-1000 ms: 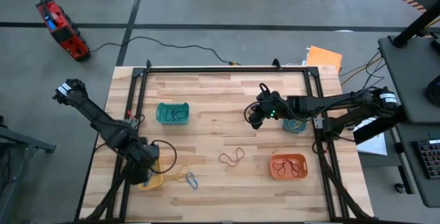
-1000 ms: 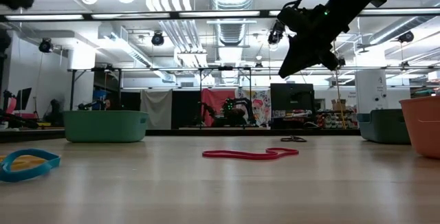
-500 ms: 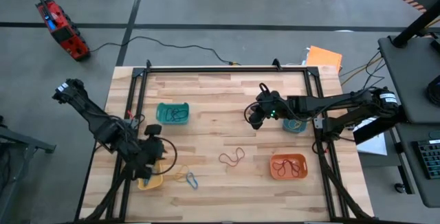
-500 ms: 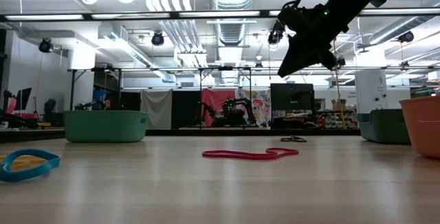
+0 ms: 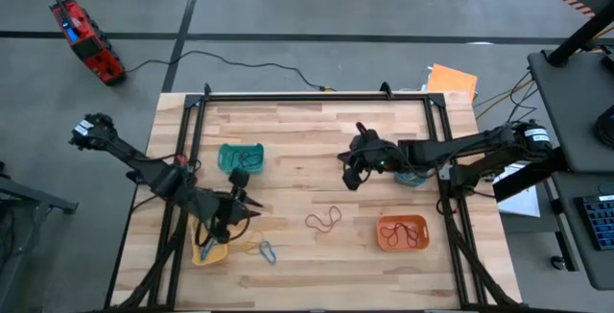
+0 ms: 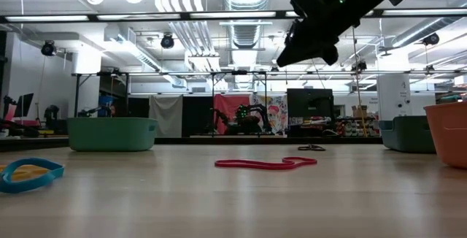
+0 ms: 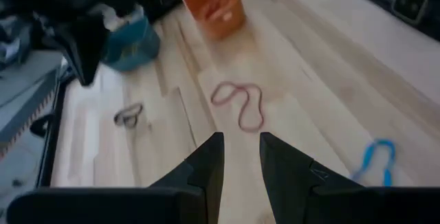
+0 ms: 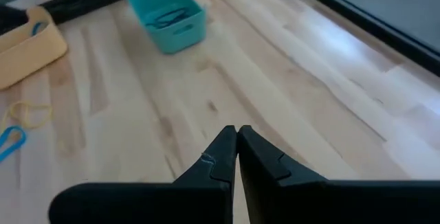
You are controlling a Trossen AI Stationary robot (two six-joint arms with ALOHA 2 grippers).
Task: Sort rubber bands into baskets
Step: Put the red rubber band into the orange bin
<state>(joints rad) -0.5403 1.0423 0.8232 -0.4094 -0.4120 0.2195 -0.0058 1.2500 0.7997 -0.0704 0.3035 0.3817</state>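
**Sorting half done, loose bands waiting on the desk**

I am hanging my left hand (image 5: 242, 190) over the desk (image 5: 307, 131), fingers a little apart and gripping nothing, beside the yellow basket (image 5: 210, 250). My right hand (image 5: 349, 173) is waiting mid-desk, fingers pressed together, empty.

The green basket (image 5: 240, 157) and orange basket (image 5: 401, 232) are already holding bands. A red band (image 5: 324, 220), a yellow band (image 5: 251, 248), a blue band (image 5: 268, 252) and a grey band (image 7: 128, 115) are lying loose. The blue basket (image 7: 125, 40) is showing best from my left wrist; overhead, my right arm is covering most of it.
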